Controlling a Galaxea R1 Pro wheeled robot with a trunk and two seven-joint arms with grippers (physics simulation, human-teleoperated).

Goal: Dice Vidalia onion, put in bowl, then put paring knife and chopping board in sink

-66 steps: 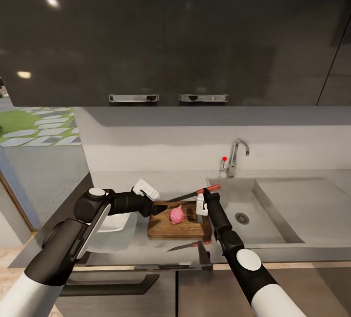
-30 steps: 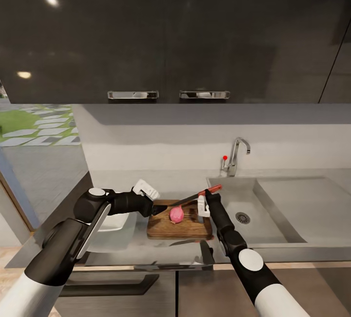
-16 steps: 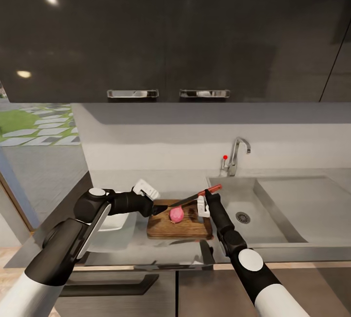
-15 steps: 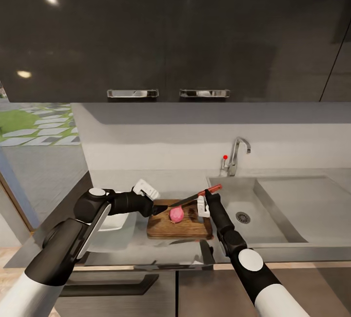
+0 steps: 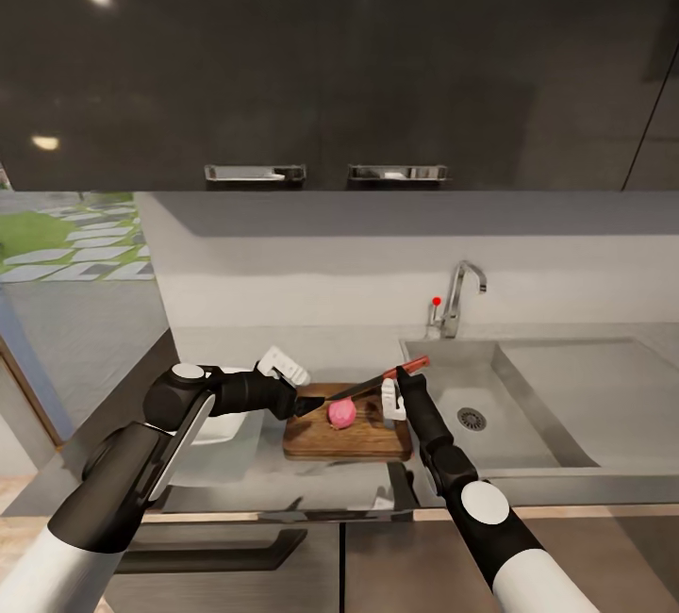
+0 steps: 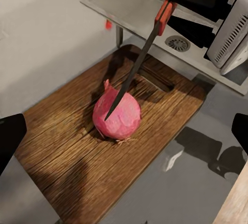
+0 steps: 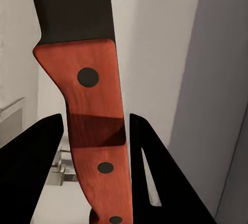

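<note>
The pink round onion sits on my brown wooden chopping board, white squarish bowl left, steel sink right.

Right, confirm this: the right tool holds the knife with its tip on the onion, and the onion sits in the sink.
Not the sink. The left wrist view shows the onion on the chopping board. The right tool does hold the knife, tip on the onion.

Kitchen (sink, faucet, cabinets).
</note>
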